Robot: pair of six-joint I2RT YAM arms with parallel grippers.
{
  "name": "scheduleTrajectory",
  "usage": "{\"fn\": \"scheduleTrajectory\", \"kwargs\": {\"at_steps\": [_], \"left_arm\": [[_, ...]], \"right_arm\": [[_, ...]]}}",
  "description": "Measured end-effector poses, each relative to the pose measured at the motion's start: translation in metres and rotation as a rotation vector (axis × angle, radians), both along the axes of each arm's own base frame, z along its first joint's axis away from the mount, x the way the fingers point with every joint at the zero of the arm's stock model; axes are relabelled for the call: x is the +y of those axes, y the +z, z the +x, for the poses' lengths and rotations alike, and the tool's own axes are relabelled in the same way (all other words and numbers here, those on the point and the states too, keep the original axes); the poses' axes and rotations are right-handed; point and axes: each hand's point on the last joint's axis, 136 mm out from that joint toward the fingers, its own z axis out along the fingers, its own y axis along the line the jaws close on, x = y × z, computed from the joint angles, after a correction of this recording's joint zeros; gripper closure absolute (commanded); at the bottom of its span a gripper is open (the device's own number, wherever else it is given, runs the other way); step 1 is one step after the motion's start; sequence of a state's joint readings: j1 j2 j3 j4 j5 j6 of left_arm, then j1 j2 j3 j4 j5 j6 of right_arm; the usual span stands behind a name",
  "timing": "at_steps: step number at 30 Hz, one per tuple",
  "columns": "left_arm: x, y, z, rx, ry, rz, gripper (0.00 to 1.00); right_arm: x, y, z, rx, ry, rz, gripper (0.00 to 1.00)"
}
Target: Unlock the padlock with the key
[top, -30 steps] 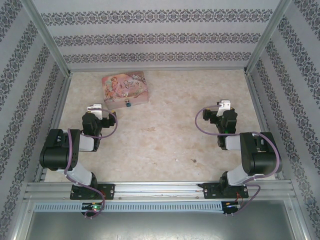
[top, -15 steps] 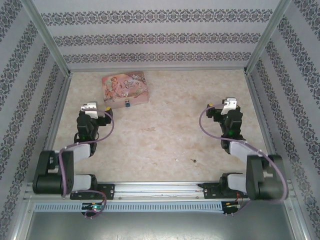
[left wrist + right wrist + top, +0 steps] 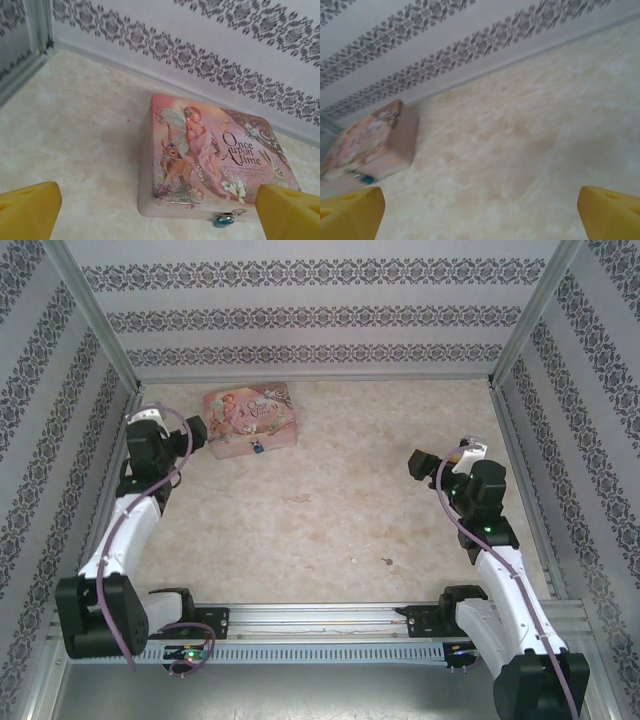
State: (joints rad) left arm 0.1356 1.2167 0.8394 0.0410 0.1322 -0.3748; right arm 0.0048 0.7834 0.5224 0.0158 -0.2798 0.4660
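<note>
The padlock [image 3: 223, 220] sits at the foot of the front wall of a pink tin [image 3: 210, 155], which lies on the bench [image 3: 330, 520] left of centre. The padlock's teal-blue body is tiny beside the tin. Its thin silver shackle meets a little silver clasp on the tin's front wall. The tin lies flat with its lid down, and the lid shows a fairy, a fawn and the words "Once Upon a Time". It lies near the patterned back wall [image 3: 310, 315], turned a little askew to it.

The left end effector [image 3: 200, 433] is near the tin's left end and points toward it. Its jaws stand wide apart with nothing between them. In the left wrist view its yellow fingertips [image 3: 27, 210] fill the two lower corners, and the tin and padlock lie farther off in the gap between them.

The right end effector [image 3: 420, 462] is at the right side of the bench, well apart from the tin and the padlock, and points left across the bench. Its jaws are likewise spread wide and hold nothing. The right wrist view has its yellow tips in the lower corners with bare marbled bench between them. The tin and the padlock appear slightly blurred at the left edge
</note>
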Motion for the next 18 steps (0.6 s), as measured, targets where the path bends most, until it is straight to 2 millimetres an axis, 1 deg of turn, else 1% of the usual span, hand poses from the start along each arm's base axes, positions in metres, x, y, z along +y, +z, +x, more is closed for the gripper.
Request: {"fn": "scheduleTrajectory", "kwargs": {"at_steps": [4, 7, 12, 18], "left_arm": [[-0.006, -0.024, 0.024, 0.109, -0.053, -0.115, 0.01], [-0.006, -0.040, 0.043, 0.168, -0.081, -0.189, 0.01], [-0.004, -0.061, 0.072, 0.225, -0.112, -0.268, 0.01], [-0.005, -0.082, 0.109, 0.271, -0.177, -0.341, 0.01]], "right_arm": [[0.015, -0.013, -0.011, 0.088, 0.065, 0.089, 0.02], [0.023, -0.019, -0.018, 0.133, 0.096, 0.125, 0.02], [0.028, -0.021, -0.028, 0.163, 0.118, 0.153, 0.02], [0.031, -0.027, -0.032, 0.196, 0.135, 0.164, 0.02]]}}
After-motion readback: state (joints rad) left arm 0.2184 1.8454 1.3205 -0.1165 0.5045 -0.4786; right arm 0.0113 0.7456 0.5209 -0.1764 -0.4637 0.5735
